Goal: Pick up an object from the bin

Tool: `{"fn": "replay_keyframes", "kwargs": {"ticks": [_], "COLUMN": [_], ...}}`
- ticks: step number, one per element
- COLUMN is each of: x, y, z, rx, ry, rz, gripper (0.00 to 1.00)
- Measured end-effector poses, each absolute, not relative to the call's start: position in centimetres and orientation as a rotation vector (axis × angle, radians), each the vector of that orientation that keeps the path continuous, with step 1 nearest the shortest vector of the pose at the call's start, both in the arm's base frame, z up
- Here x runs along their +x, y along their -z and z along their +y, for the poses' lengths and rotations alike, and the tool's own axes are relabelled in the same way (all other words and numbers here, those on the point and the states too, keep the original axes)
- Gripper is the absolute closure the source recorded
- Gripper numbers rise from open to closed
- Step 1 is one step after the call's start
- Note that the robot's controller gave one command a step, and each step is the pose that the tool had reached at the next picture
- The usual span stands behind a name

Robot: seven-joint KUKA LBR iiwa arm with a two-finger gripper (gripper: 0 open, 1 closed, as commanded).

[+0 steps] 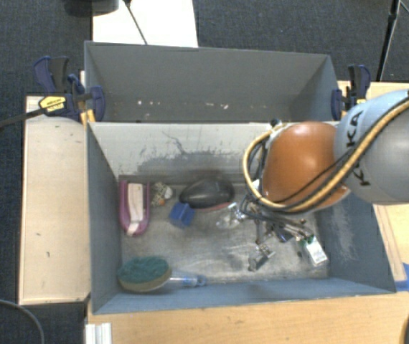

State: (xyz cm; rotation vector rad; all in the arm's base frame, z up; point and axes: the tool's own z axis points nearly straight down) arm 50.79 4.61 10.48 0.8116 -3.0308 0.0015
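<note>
My gripper [260, 254] hangs low over the bin floor right of the middle, below the arm's orange cover. Just left of it lies a small clear, shiny thing [227, 219]. Close on its right, by the bin's right wall, lies a small white and green thing [314, 253]. Farther left, toward the back, rests a dark grey oval thing [206, 193]. I see nothing held by the gripper.
A blue block [181, 215] and a small pale thing [163, 192] lie left of the grey oval. A purple and pink pouch-like thing [134, 206] lies along the left wall. A round green brush with a blue handle [145, 273] sits in the front left corner.
</note>
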Motion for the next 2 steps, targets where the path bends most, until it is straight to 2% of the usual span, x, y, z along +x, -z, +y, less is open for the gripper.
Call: {"fn": "replay_keyframes", "kwargs": {"ticks": [1, 2], "x": [51.2, 50.0], "y": [-11.8, -14.8], "z": [-4.2, 7.0], "rx": [0.18, 0.04], "ry": [-0.003, 0.009], "rz": [-3.141, -3.148], "gripper": [0.0, 0.0]}}
